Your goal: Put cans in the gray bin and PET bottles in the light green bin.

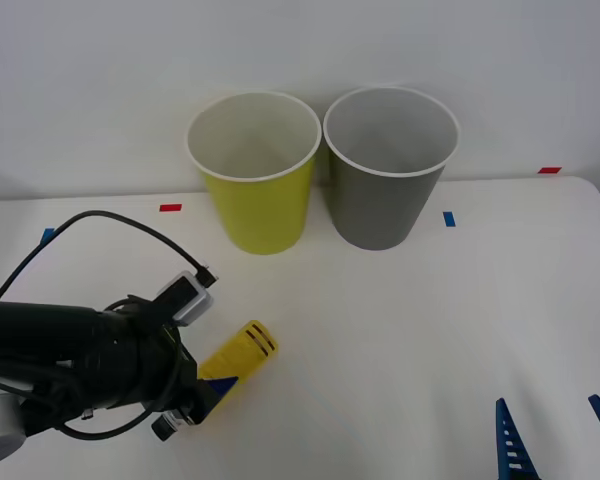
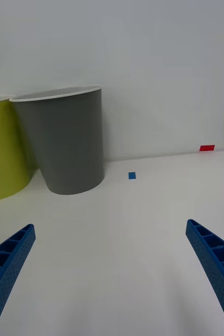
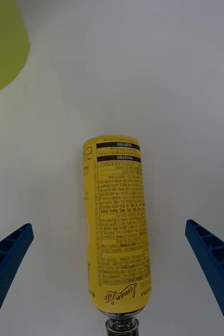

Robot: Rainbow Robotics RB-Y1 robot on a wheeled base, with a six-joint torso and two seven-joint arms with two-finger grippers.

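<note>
A small PET bottle (image 1: 239,357) with a yellow label and dark bands lies on its side on the white table, at the front left. In the left wrist view the PET bottle (image 3: 116,226) lies lengthwise between my left gripper's blue fingers (image 3: 7,262), which stand wide apart on either side without touching it. My left gripper (image 3: 112,278) is open. The light green bin (image 1: 253,172) and the gray bin (image 1: 389,165) stand upright side by side at the back. My right gripper (image 1: 558,430) is open at the front right, nothing between its fingers, facing the gray bin (image 2: 64,139).
Small red and blue tape marks (image 1: 448,218) dot the table (image 1: 400,330). A black cable (image 1: 100,222) loops over my left arm. A white wall stands behind the bins. The light green bin (image 2: 1,152) sits beside the gray one in the right wrist view.
</note>
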